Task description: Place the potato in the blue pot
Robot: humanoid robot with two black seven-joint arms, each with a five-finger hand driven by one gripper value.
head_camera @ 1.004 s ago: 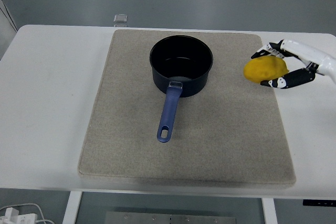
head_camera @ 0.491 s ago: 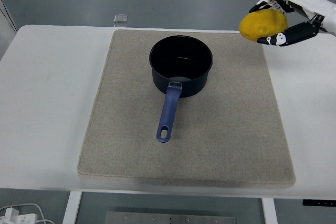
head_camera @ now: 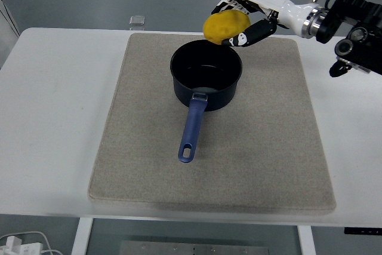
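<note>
While its fingers curl around the yellow potato (head_camera: 225, 25), the right hand (head_camera: 248, 16) holds it in the air above the far right rim of the blue pot (head_camera: 206, 74). Potato and pot are apart. Behind the hand, the white forearm and black wrist housing extend to the picture's right edge. Below, the pot stands on a beige mat (head_camera: 256, 147), its blue handle (head_camera: 192, 129) pointing toward the near edge of the white table (head_camera: 54, 117).
</note>
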